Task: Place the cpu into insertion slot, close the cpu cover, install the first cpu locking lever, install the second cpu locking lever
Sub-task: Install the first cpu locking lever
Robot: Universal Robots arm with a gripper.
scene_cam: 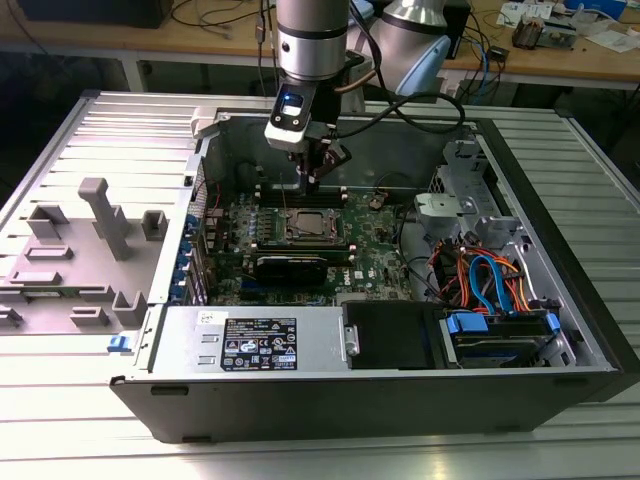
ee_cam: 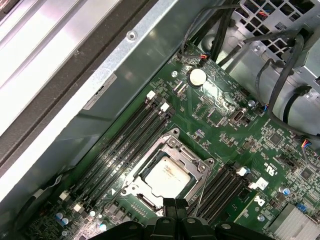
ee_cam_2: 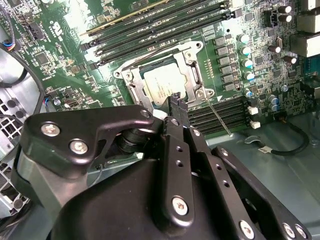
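Silvery-grey and square, the flat metal-topped cpu (ee_cam_2: pixel 162 82) sits in the small dark metal-rimmed insertion slot (scene_cam: pixel 305 225) of the green motherboard (ee_cam: pixel 225 115). The thin silver frame of the cpu cover (ee_cam_2: pixel 193 75) lies folded down around it. The black pincer (ee_cam_2: pixel 177 100) hangs just above the cover's edge, fingertips pressed together. A thin wire locking lever (ee_cam_2: pixel 216 116) juts out beside the socket.
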